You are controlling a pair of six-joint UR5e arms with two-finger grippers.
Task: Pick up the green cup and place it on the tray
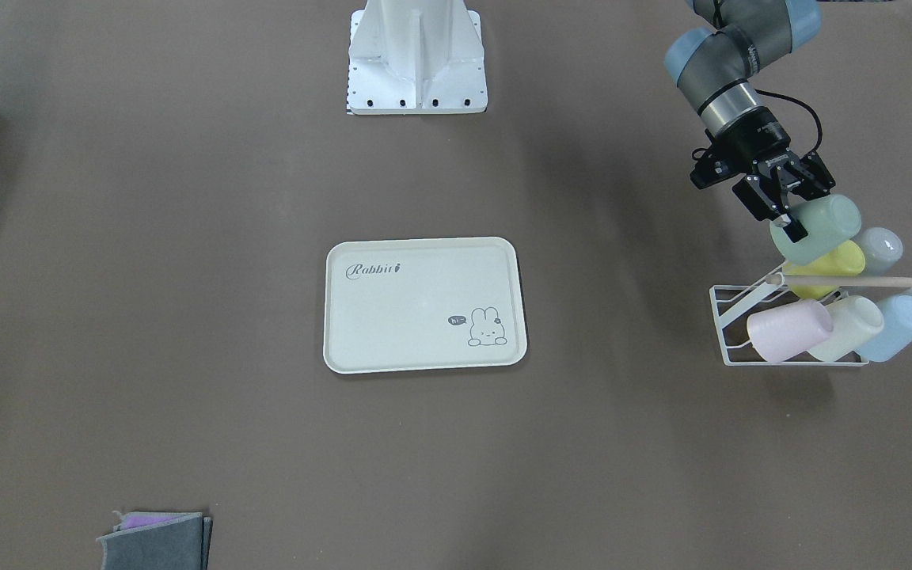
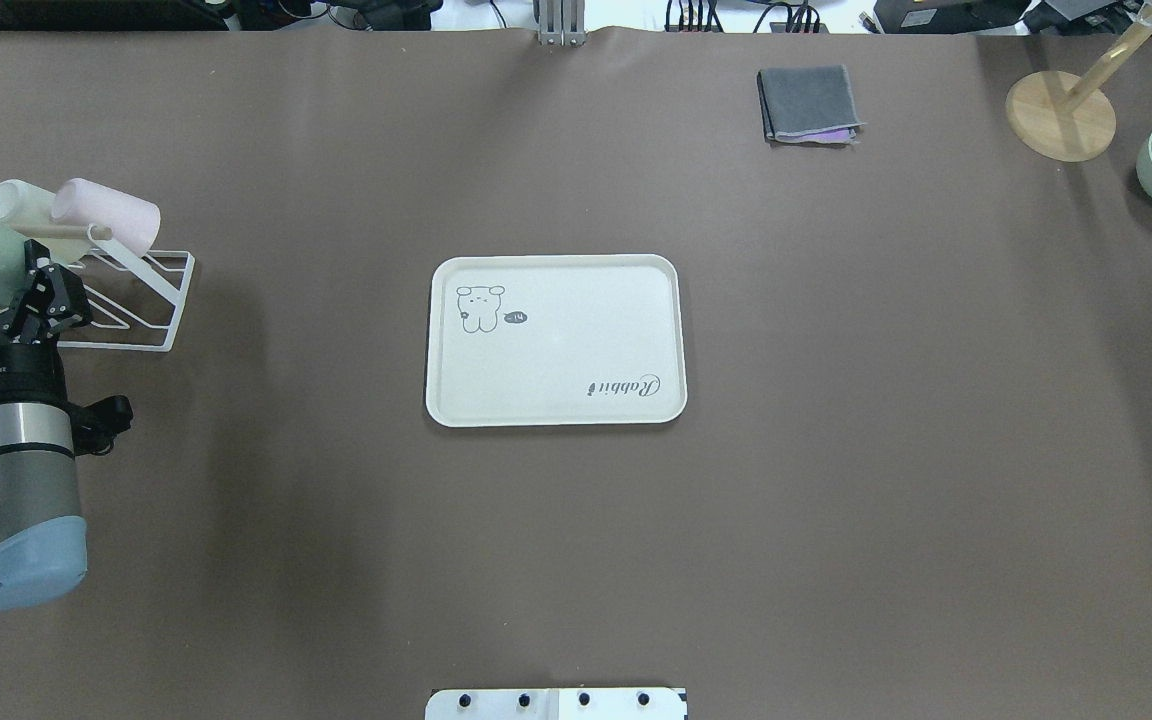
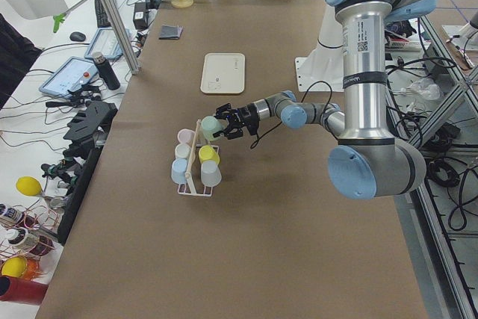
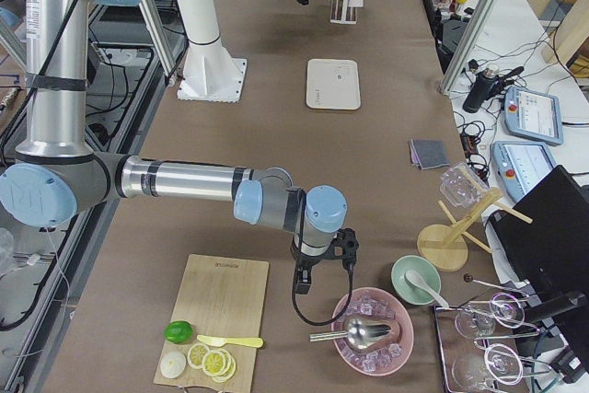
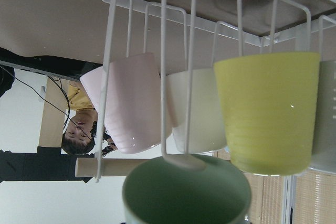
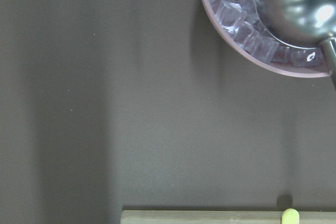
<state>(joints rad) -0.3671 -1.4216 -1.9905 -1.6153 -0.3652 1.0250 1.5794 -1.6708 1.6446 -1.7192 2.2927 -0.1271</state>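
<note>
One risk: left claw [image 1: 780, 218] at green cup [image 1: 824, 222] rim, clamped on it; rack peg [image 5: 163, 77] inside cup ahead of claw; skewed pull snags it.

Soft, even light leaves faint shadows on the table [image 1: 187, 237]; wrist views look sharp.
</note>
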